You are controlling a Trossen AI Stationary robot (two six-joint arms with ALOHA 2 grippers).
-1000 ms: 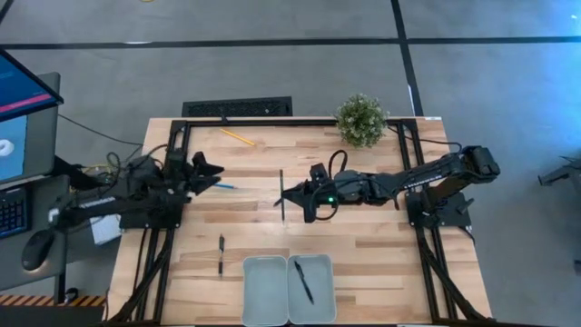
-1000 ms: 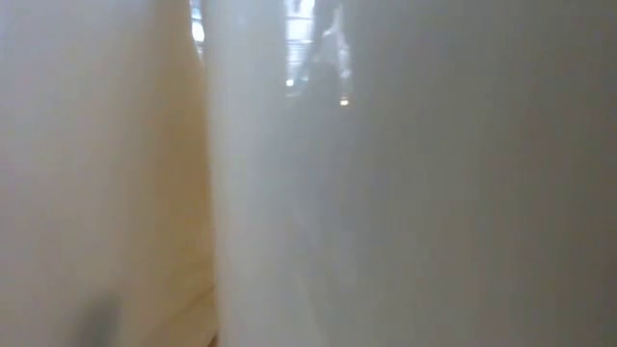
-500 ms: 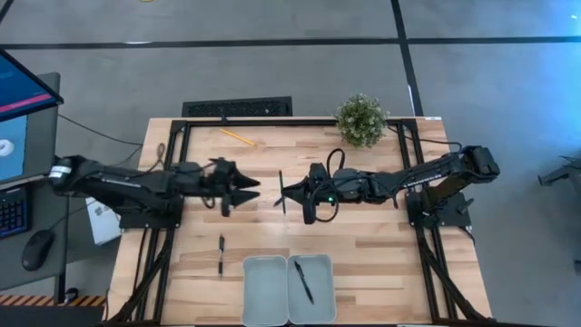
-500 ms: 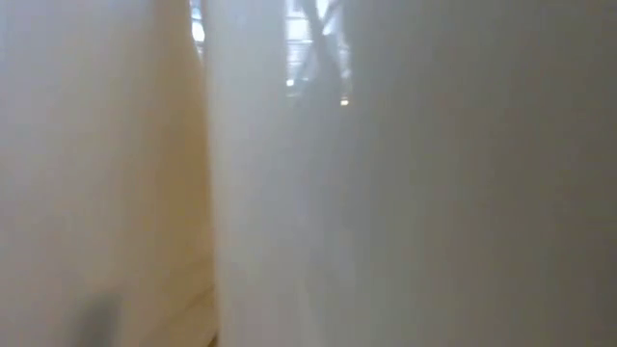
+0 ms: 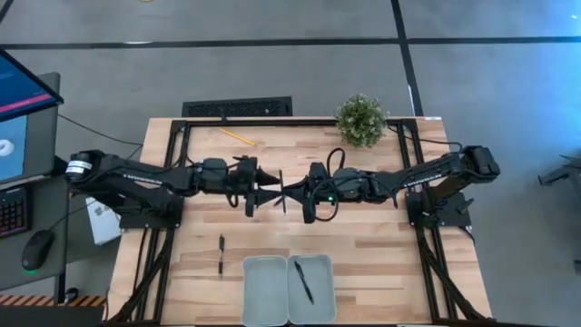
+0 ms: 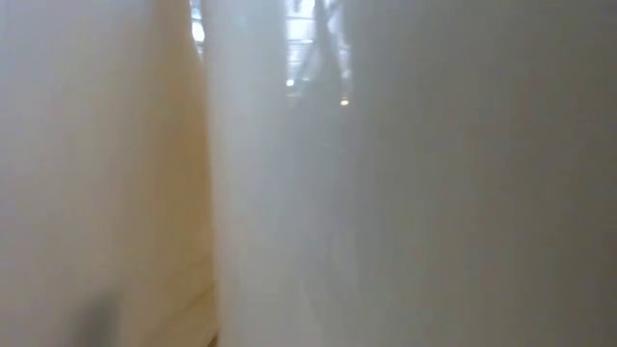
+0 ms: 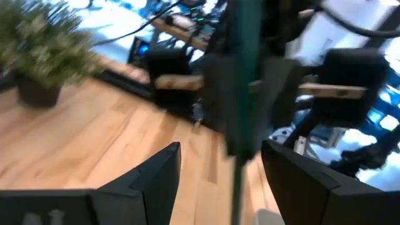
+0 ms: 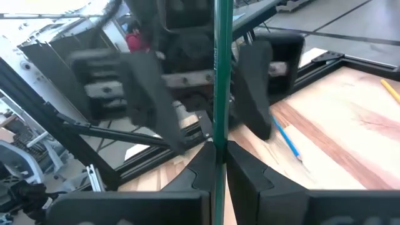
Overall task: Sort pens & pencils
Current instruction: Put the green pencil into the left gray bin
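Clamped at mid-counter in the right end effector [image 5: 289, 193]: one of the pens [image 5: 281, 192], thin, dark and straight, pinched between both fingers and showing as an upright dark green stick in the right wrist view [image 8: 220, 75]. Facing it tip to tip, the left end effector [image 5: 270, 188], fingers spread wide on either side of the same pen without touching it, as the left wrist view shows [image 7: 215, 165]. Behind the left end effector in the right wrist view, flat on the wood, the light blue pencil [image 8: 289, 142]. Near the counter's far edge, well apart from both arms, the yellow pencil [image 5: 237, 136]. Toward the near edge, a second black pen [image 5: 221, 254] lying loose, just beside two shallow pale grey trays with rounded corners: left tray [image 5: 264, 289], right tray [image 5: 319, 270] with a third black pen [image 5: 303, 282] lying slanted inside. At the far right corner, a small bushy green potted plant [image 5: 361, 119]. Counter [image 5: 363, 245] of pale planked wood in a black metal frame, on a grey floor. Low view filled by a pale blur up close.
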